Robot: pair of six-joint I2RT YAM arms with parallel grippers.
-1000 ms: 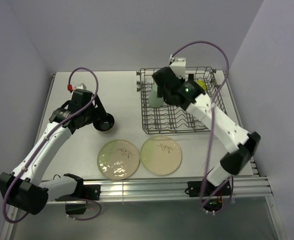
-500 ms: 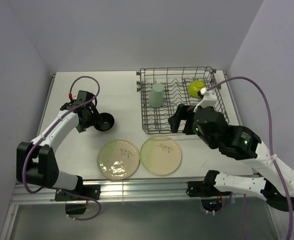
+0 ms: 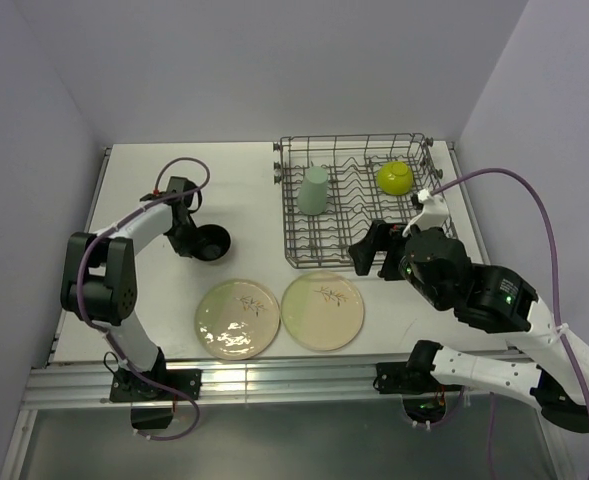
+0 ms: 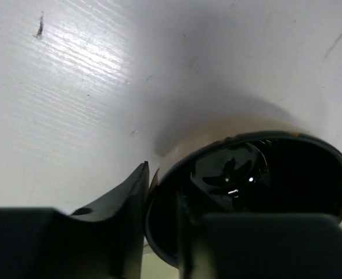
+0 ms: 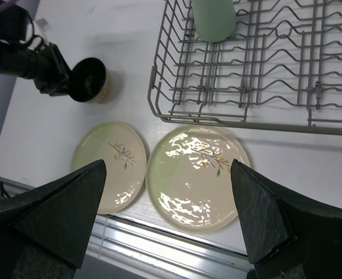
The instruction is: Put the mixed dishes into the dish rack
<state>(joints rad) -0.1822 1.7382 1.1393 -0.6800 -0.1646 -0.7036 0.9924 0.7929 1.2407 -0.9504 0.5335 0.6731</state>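
Observation:
The small dark cup (image 3: 212,243) stands upright on the white table, left of the dish rack (image 3: 359,215). My left gripper (image 3: 191,240) is shut on its rim, one finger (image 4: 118,215) outside the wall and the other inside the cup (image 4: 258,180). A mint-green cup (image 3: 314,190) and a lime-green bowl (image 3: 394,178) sit in the rack. Two cream sprig plates (image 3: 237,318) (image 3: 322,310) lie flat near the front edge. My right gripper (image 3: 372,250) hangs open at the rack's front edge, above the right plate (image 5: 197,174), with nothing between its fingers.
An aluminium rail (image 3: 294,378) runs along the near table edge, just beyond the plates. Lilac walls close in the back and both sides. A purple cable (image 3: 494,180) loops from the right arm past the rack's right side.
My right arm has drawn back from over the rack to its front edge, leaving the mint cup inside. The left gripper has closed on the dark cup's rim.

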